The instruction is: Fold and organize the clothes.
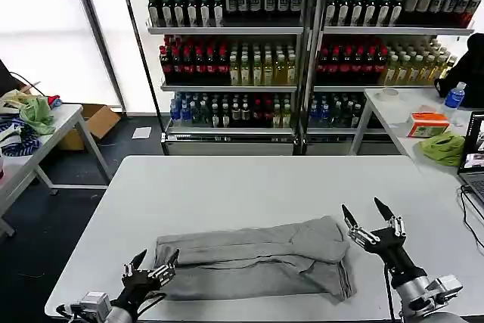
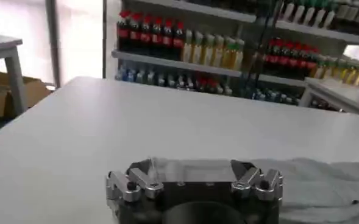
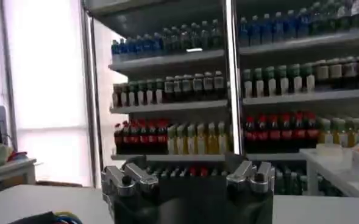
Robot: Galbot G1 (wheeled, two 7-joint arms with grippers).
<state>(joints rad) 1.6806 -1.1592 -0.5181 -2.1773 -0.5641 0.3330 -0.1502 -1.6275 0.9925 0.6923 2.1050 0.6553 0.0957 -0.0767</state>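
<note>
Grey shirt [image 1: 257,259], folded into a long rumpled band, lies across the near part of the white table [image 1: 227,187], closer to the front edge than the back. Left gripper [image 1: 151,265] sits at the shirt's left end, fingers spread apart, holding nothing; whether it touches the cloth, cannot tell. Right gripper [image 1: 368,212] is raised just beside the shirt's right end, fingers wide, holding nothing. Cardboard box [image 1: 91,125] on floor by the left side table [image 1: 64,122]; contents not visible. Left side table carries a lime-green cloth [image 1: 36,113] and a striped cloth [image 1: 15,138]. Right side table [image 1: 401,111] has another green cloth [image 1: 445,147], an orange pack [image 1: 428,123], a blue-capped bottle [image 1: 454,95] and a laptop [image 1: 474,153]. Behind: shelves [image 1: 302,32] packed with drink bottles, bright window at left.
</note>
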